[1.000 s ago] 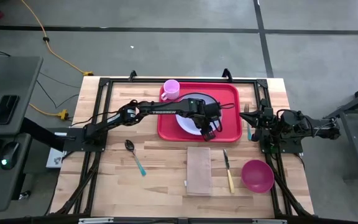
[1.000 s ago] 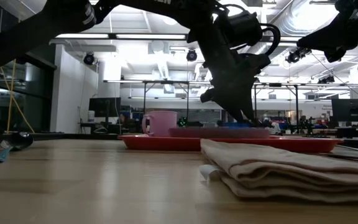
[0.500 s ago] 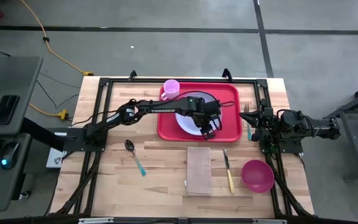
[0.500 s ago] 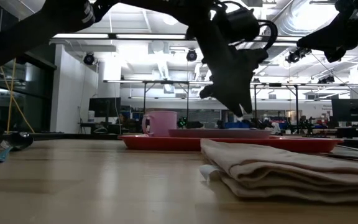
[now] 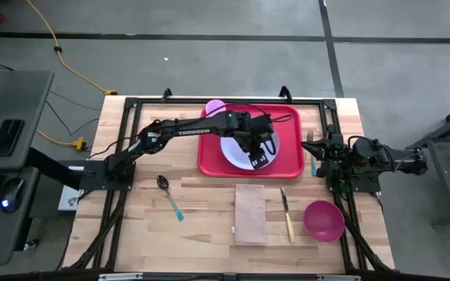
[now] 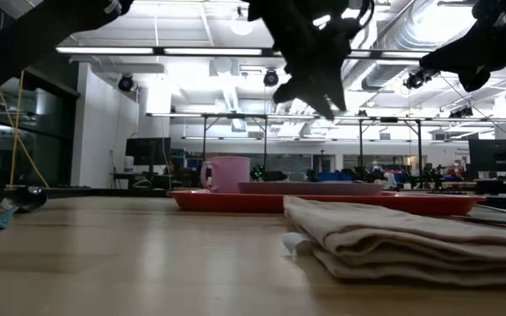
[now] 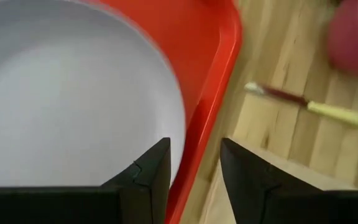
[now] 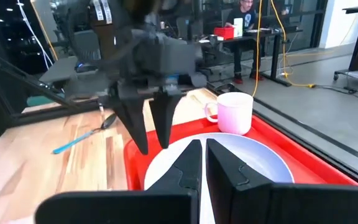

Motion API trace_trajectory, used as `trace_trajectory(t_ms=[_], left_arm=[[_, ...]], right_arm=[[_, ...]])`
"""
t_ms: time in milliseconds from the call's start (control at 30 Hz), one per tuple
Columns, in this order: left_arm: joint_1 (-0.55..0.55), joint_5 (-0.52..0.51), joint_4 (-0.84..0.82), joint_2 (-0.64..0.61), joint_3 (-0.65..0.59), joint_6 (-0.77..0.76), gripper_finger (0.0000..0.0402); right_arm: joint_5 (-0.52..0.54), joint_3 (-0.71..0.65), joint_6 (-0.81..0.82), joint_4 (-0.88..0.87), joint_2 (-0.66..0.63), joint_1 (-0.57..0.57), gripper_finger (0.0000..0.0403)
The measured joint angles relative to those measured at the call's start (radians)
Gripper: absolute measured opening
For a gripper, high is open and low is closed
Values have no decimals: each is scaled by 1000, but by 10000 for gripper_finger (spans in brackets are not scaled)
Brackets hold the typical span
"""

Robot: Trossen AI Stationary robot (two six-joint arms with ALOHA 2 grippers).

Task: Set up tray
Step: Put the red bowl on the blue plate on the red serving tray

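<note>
The red tray (image 5: 290, 162) lies on the far middle of the table, with a white plate (image 5: 237, 152) resting flat in it and a pink mug (image 5: 213, 107) standing in its far-left corner. My left gripper (image 5: 258, 154) hangs open above the plate's near-right edge, clear of it; the left wrist view shows the plate (image 7: 73, 93) and the tray rim (image 7: 213, 93) below the spread fingers. My right gripper (image 5: 317, 150) waits shut at the table's right edge, holding nothing.
A folded tan napkin (image 5: 250, 213) lies near of the tray, with a yellow-handled knife (image 5: 287, 212) and a pink bowl (image 5: 323, 220) to its right. A spoon with a blue handle (image 5: 169, 193) lies to the left. A black frame runs round the table.
My left gripper has risen from just above the plate to well clear of it, drifting slightly toward the table's far edge. The plate, mug and tray have stayed where they were.
</note>
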Motion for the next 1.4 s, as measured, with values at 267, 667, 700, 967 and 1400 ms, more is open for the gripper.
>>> trace_trajectory(t_ms=[267,667,700,967,1400], left_arm=[[0,0,-95,-44,-2,-28,166],[-13,-1,-307,-78,-1,-52,166],[-13,0,-328,-78,-1,-52,166],[-46,-34,-416,-89,-2,-77,166],[-72,-264,-511,-235,-1,-236,166]], right_arm=[[0,0,0,-4,1,0,0],[0,0,0,-5,1,0,0],[0,0,0,-6,1,0,0],[0,0,0,-6,1,0,0],[-1,0,0,-26,1,0,0]])
